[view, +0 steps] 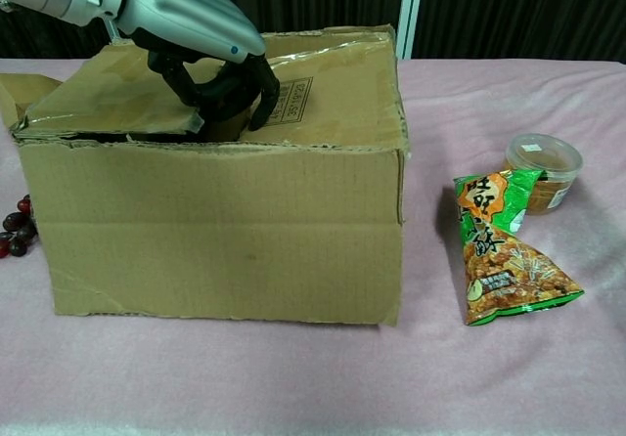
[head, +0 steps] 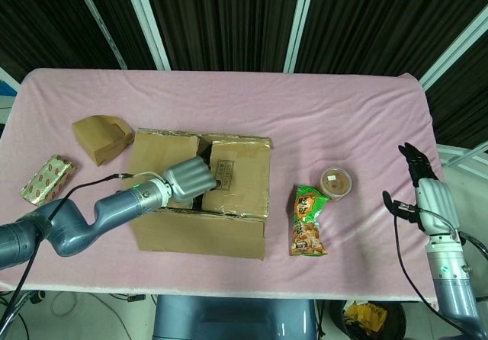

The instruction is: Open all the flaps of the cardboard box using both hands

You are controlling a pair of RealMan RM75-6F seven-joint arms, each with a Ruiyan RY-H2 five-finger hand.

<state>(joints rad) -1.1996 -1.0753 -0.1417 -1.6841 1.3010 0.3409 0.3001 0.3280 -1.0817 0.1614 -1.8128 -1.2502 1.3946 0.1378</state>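
Note:
The cardboard box (head: pixel 200 195) (view: pixel 225 221) stands on the pink table, left of centre, with its top flaps lying nearly flat. My left hand (head: pixel 191 178) (view: pixel 191 21) is over the middle seam. Its dark fingers (view: pixel 230 89) curl down into the gap and hook round the inner edge of the left flap (view: pixel 117 94). One fingertip touches the right flap (view: pixel 337 84) beside the printed label. My right hand (head: pixel 427 191) hangs with its fingers apart over the table's right edge, holding nothing; the chest view does not show it.
A green snack bag (head: pixel 308 220) (view: pixel 504 250) and a small lidded tub (head: pixel 335 182) (view: pixel 543 167) lie right of the box. A small brown carton (head: pixel 103 138) and a gold-wrapped packet (head: pixel 47 178) lie to its left, with dark red berries (view: pixel 15 226) by the box's left side.

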